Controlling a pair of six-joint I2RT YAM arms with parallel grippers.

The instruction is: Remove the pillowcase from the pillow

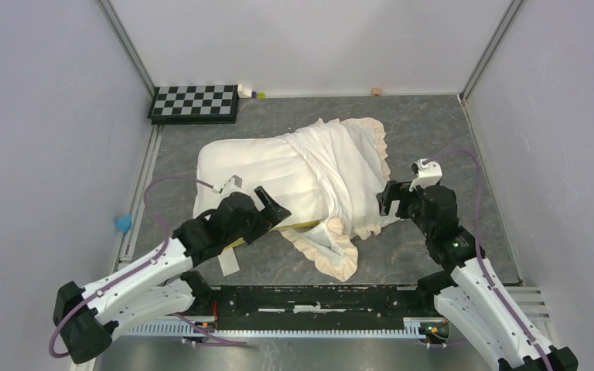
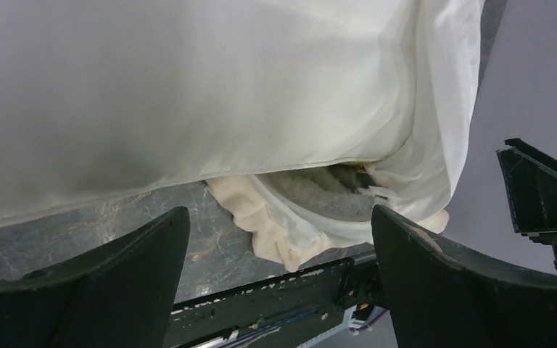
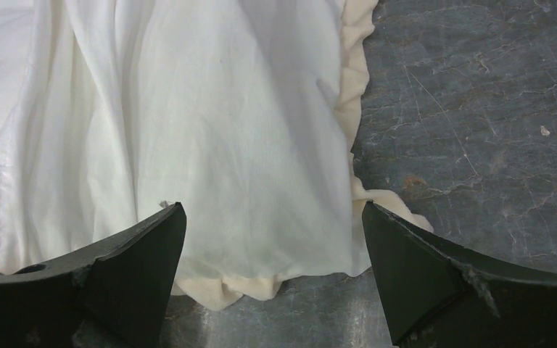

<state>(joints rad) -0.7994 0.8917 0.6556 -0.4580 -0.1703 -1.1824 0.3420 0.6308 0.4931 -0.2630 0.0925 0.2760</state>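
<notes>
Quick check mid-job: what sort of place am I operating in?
Most likely a lab robot cell, not a home: plain white panels on metal frame posts enclose a grey marbled table, with a checkerboard calibration board in the far left corner.

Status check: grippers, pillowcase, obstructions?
Left gripper open, empty, at pillow's near edge. Right gripper open, empty, by pillowcase. Pillowcase covers pillow's right half. Nothing in the way.

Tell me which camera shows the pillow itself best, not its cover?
The top external view: the pillow's bare left half sticks out of the pillowcase, outline clear. The left wrist view shows only a close white stretch of its side. The right wrist view shows pillowcase folds, no bare pillow.
</notes>
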